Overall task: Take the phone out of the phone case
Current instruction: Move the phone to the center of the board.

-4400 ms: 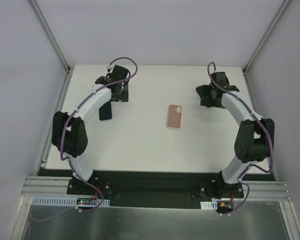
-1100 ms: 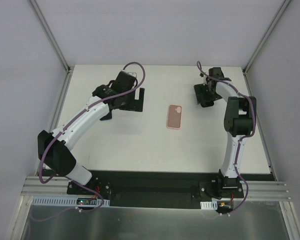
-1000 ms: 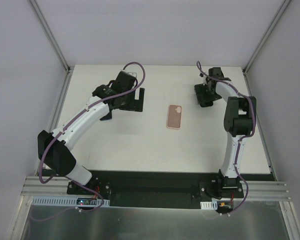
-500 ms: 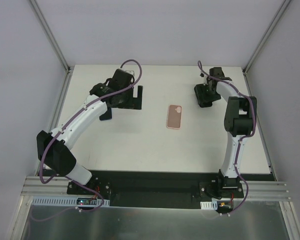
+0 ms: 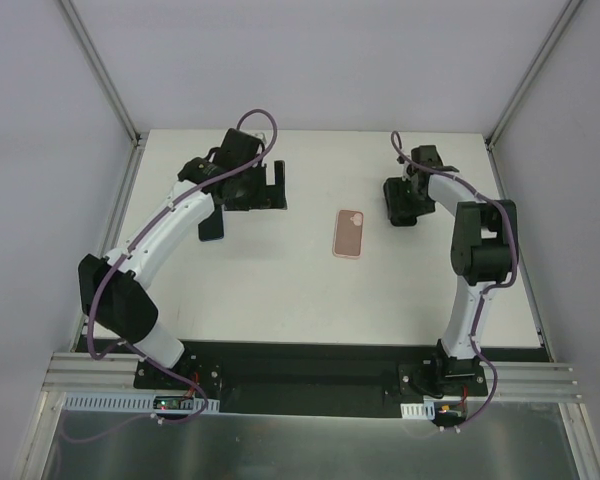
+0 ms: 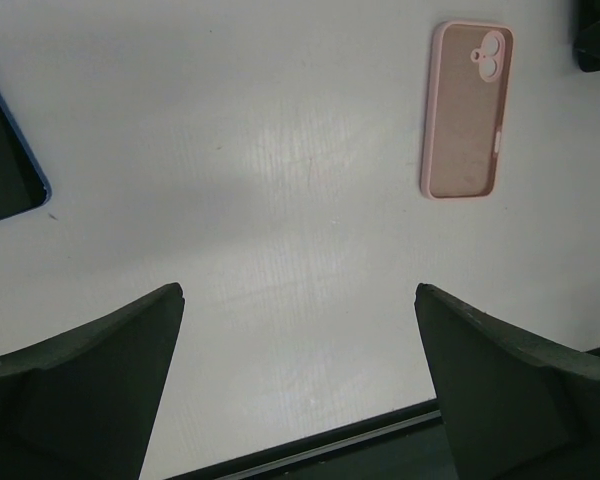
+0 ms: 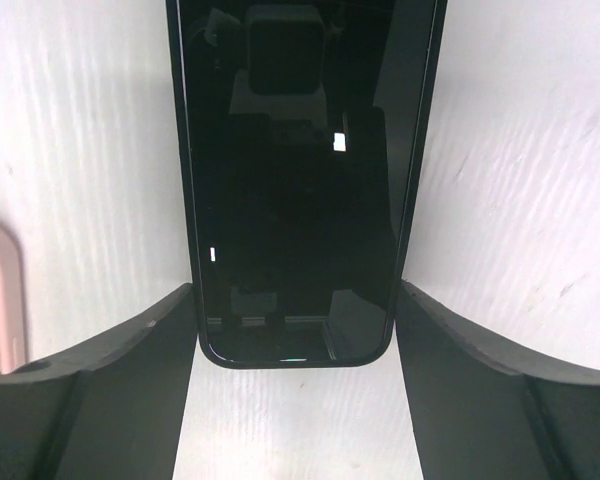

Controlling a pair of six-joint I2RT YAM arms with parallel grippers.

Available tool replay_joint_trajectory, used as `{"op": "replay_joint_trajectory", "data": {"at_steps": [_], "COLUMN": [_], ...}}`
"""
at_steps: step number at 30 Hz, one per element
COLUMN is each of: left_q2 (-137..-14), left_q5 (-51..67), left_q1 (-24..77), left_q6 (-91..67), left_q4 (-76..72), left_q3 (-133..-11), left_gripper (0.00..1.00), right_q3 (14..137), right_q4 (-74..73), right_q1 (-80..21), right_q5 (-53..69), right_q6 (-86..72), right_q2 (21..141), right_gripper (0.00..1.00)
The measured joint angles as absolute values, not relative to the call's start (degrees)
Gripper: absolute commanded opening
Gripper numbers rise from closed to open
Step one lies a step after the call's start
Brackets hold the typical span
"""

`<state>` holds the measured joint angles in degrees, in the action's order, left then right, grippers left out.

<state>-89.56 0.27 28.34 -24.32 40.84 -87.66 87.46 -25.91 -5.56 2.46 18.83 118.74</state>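
While the right claw (image 7: 295,292) grips narrowly on the slim black glossy-faced phone (image 7: 295,170), its fingers (image 7: 110,380) press both long edges near one short end, and the phone lies flat on the white table (image 7: 500,150). The thin salmon-pink phone case (image 5: 349,233) rests near it, apart. Since a second ago this claw has edged towards the case, which has stayed put. The left claw (image 6: 298,292) gapes wide above the table. The right wrist view shows the phone best, as the top view hides part of it under the claw. The left wrist view shows the case's hollow side up.
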Motion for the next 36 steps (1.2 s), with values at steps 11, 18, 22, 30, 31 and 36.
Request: {"op": "replay_joint_trajectory", "data": {"at_steps": [11, 18, 22, 30, 31, 36], "left_q2": [-91.2, -96.3, -99.9, -109.0, -110.4, -115.1], "left_q5": [15.2, 28.9, 34.0, 42.2, 42.9, 45.1], "left_q1": [27.0, 27.4, 27.4, 27.5, 27.7, 28.9], "left_q6": [-28.6, -35.8, -38.9, -44.6, -45.3, -48.0], "left_q4": [35.8, 26.6, 22.4, 13.1, 12.3, 10.1], "left_q3": [-86.5, -81.6, -81.1, -81.1, -81.2, -82.0], "left_gripper": [0.99, 0.99, 0.99, 0.99, 0.99, 0.99], "right_q3": [72.4, 64.5, 61.9, 58.3, 58.0, 55.6], "right_q4": [-24.0, -22.7, -22.6, -22.6, -22.5, -22.3], "right_q1": [-7.9, -13.6, -16.8, -19.6, -19.8, -20.5], "right_q5": [4.8, 5.2, 5.4, 5.6, 5.6, 5.9], "right_q6": [12.8, 8.5, 6.7, 4.5, 4.4, 3.6], "right_q2": [107.7, 100.9, 97.1, 87.9, 87.2, 85.1], "right_gripper": [0.01, 0.01, 0.01, 0.01, 0.02, 0.01]}}
